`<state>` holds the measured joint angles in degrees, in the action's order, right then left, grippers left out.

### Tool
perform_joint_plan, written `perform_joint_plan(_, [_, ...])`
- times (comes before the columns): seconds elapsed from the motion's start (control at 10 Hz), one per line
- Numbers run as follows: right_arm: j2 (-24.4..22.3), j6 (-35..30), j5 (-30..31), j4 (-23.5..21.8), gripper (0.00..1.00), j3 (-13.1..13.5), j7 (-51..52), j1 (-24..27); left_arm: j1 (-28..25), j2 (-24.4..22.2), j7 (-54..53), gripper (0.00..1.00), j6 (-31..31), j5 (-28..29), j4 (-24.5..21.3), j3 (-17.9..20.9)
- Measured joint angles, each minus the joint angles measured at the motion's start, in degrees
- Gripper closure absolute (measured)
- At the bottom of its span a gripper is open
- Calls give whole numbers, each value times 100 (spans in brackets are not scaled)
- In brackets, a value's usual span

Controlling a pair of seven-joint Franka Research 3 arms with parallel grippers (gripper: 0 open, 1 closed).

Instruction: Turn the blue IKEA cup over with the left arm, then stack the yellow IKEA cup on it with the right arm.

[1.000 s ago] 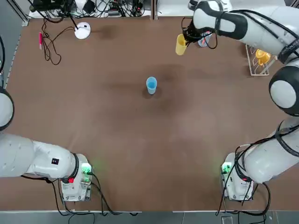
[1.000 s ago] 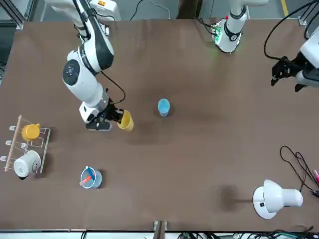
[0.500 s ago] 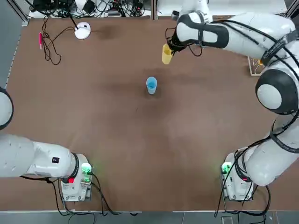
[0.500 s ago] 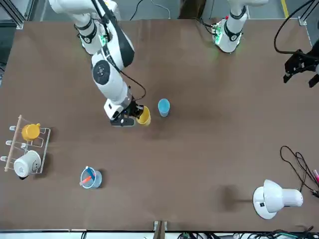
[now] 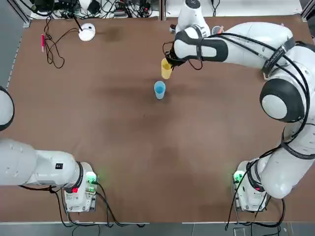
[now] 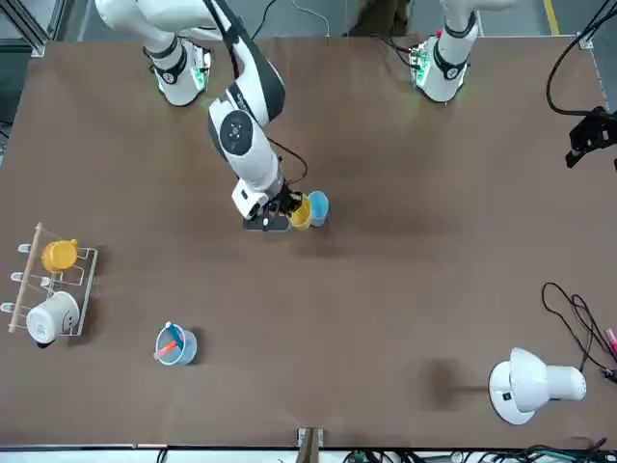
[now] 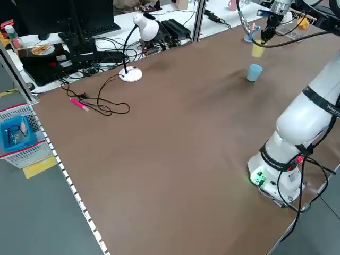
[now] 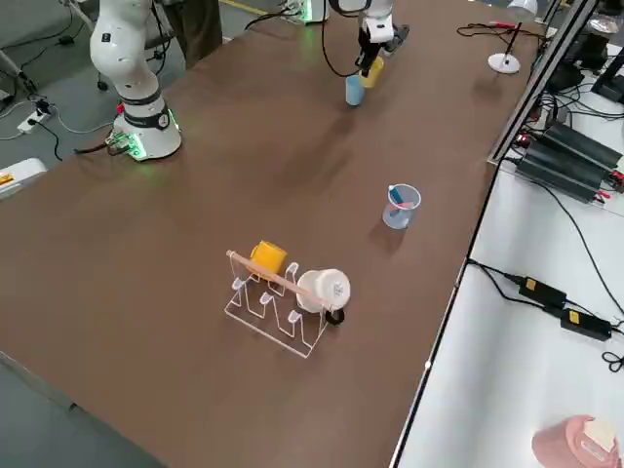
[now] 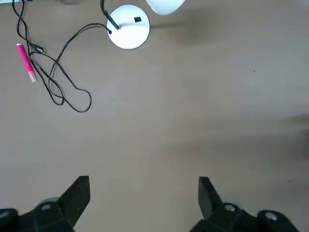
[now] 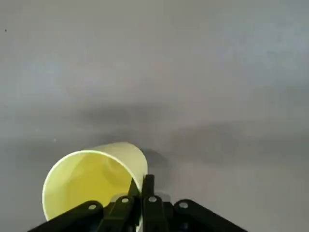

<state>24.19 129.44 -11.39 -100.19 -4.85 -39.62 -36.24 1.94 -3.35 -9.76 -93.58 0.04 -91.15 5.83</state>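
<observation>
The blue IKEA cup (image 5: pixel 159 90) stands on end near the middle of the table; which end is up I cannot tell. Just beyond it, on the far side from the arm bases, the yellow IKEA cup (image 5: pixel 166 69) hangs tilted in the air. My right gripper (image 5: pixel 170 61) is shut on its rim wall. In the right wrist view the yellow IKEA cup (image 10: pixel 94 181) turns its mouth to the camera. From the front, the yellow IKEA cup (image 6: pixel 301 211) sits right beside the blue IKEA cup (image 6: pixel 317 205). My left gripper (image 6: pixel 588 136) is far off at the table's left side, open and holding nothing (image 9: pixel 142 193).
A white desk lamp (image 5: pixel 86 32) with its cable and a pink pen (image 5: pixel 43 42) lie at the far left corner. On the robot's far right stand a wire rack (image 6: pixel 48 285) holding an orange mug and a white one, and a see-through blue tumbler (image 6: pixel 175 344).
My right gripper has carried the yellow cup leftward across the far side of the table until it hangs next to the blue cup. The left gripper has drawn farther off to the table's left edge.
</observation>
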Motion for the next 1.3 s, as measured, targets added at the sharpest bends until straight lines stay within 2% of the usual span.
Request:
perform_joint_plan(0.1, [44,0,5,5,96,-29,-158,-62,-174,33,0,1,0,0,2,-114])
perform_joint_plan(0.3, [77,-5,16,7,96,-121,-419,-130,-821,70,0,1,-2,0,16,-684])
perform_joint_plan(0.4, [90,-16,41,7,96,-171,-570,-153,-951,72,0,1,-4,0,53,-806])
perform_joint_plan(0.9, [176,-32,177,6,96,-317,-858,-297,-949,165,32,1,-3,-7,131,-936])
perform_joint_plan(1.1, [186,-32,325,6,96,-328,-983,-297,-943,177,182,1,-3,-7,137,-1129])
perform_joint_plan(1.3, [240,14,449,6,96,-320,-1032,-283,-950,181,197,1,-1,-7,142,-1144])
